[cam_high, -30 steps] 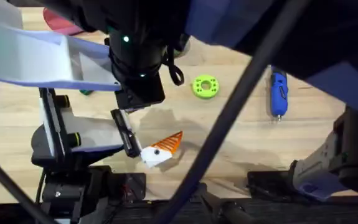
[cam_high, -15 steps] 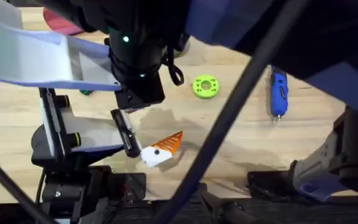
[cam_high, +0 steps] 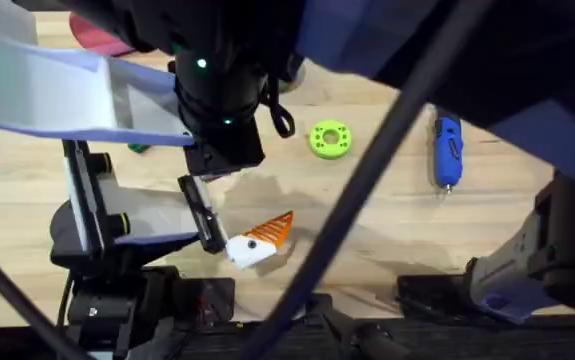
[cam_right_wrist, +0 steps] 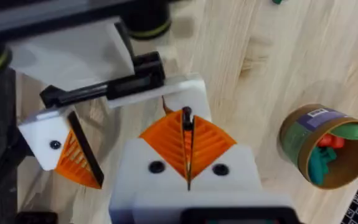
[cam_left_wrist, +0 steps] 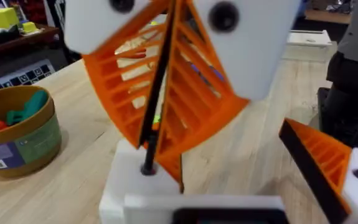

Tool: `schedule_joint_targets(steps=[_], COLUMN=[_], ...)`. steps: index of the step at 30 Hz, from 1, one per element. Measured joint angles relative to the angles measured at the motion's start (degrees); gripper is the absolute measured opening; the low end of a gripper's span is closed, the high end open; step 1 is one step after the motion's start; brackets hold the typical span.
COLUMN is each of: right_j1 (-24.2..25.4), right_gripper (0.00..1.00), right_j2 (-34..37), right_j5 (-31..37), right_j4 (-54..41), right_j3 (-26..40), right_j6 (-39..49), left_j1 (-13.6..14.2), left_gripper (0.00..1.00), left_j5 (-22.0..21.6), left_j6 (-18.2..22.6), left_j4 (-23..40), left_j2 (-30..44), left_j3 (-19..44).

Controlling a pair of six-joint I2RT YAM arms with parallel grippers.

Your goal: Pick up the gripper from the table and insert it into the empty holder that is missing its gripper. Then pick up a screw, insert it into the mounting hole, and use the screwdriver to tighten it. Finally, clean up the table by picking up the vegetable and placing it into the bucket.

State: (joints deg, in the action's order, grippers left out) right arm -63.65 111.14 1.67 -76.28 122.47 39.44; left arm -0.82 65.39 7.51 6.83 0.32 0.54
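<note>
Right hand [cam_right_wrist: 187, 127] (2 pads [cam_right_wrist: 166, 142] pinched shut) grips a thin black rod [cam_left_wrist: 150, 155] at the holder [cam_right_wrist: 191, 88]; left hand [cam_right_wrist: 126, 127] gapes empty.

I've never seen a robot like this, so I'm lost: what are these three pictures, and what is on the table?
Two robot arms work at a wooden table. One picture looks down from above; the other two come from cameras on the wrists. The right claw, white with orange pads, is pinched shut right at the left claw's plain white block, the holder. The left claw stands open. On the table are a blue screwdriver, a green ring and a bucket of toys.
</note>
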Motion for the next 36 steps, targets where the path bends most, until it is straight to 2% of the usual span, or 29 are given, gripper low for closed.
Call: schedule_joint_targets(steps=[36], right_j1=[-0.1], right_gripper=[0.004], right_j2=[1.5], right_j5=[-1.3], right_j4=[0.4], right_j3=[0.2], right_j6=[-0.7], left_j1=[0.0], left_gripper=[0.985], left_j5=[0.0], left_j6=[-0.5], left_j4=[0.0], left_j2=[0.0], left_j3=[0.0])
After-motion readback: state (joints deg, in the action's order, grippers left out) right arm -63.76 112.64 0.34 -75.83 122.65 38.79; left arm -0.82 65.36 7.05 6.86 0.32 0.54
